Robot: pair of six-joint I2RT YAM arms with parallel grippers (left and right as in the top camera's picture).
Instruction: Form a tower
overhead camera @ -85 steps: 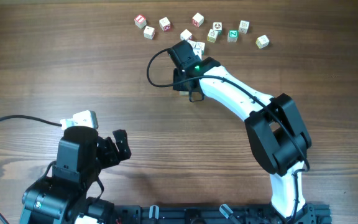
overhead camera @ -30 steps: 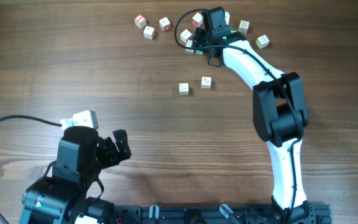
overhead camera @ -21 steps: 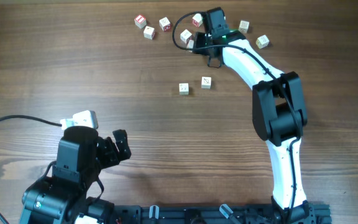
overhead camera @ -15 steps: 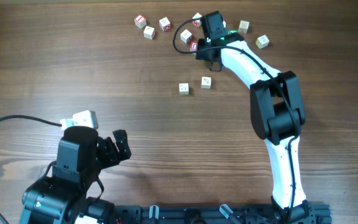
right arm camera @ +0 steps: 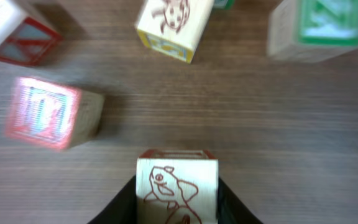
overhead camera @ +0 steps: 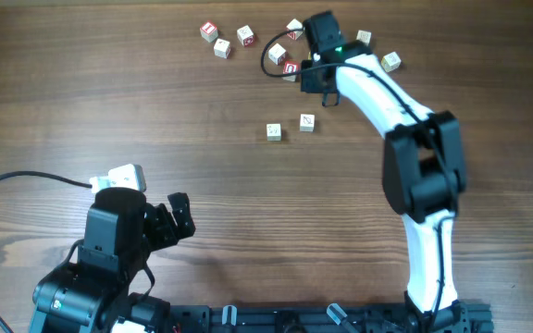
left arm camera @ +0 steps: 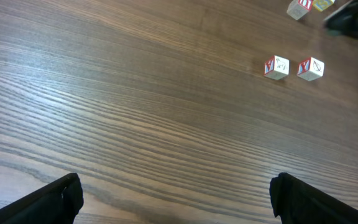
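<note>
Overhead, the right gripper [overhead camera: 318, 35] is seen reaching into a scatter of loose cubes [overhead camera: 245, 35] on the far part of the table [overhead camera: 109, 111]. Its fingers are hidden under its own black head in this view. Ten cubes are counted. Six lie to the left of the right gripper and two to its right, all close by. A cube pair [overhead camera: 273, 131] lies near it on the side toward the robot's base, the two set side by side but apart. Every cube rests singly on the wood and none sits on another, so the tower is not yet formed and no upright column is shown. The left gripper [overhead camera: 179, 217] is held well apart from the right gripper, near the base.

From the left wrist, the left gripper's fingers [left arm camera: 58, 199] are shown spread wide with only bare wood between them. Four cubes are counted here: the cube pair [left arm camera: 276, 66] and two more cut off at the top edge, beside the blurred dark shape of the right arm [left arm camera: 353, 15].

From the right wrist, five cubes are counted. A held cube [right arm camera: 176, 190] sits squarely between the right gripper's fingers [right arm camera: 124, 202], which appear pressed against its two opposite sides. Its pale face carries a red-brown animal drawing and is turned to the camera, upright and not tilted. Being a cube, it has no long axis. Beyond the fingers, four other cubes are spread in an arc. A blurred red-faced cube [right arm camera: 51, 112] is on the left, a red-printed cube [right arm camera: 14, 31] at far left, a yellow-edged cube [right arm camera: 173, 25] straight ahead, and a green-printed cube [right arm camera: 316, 28] on the right. None of them touches the held cube.
</note>
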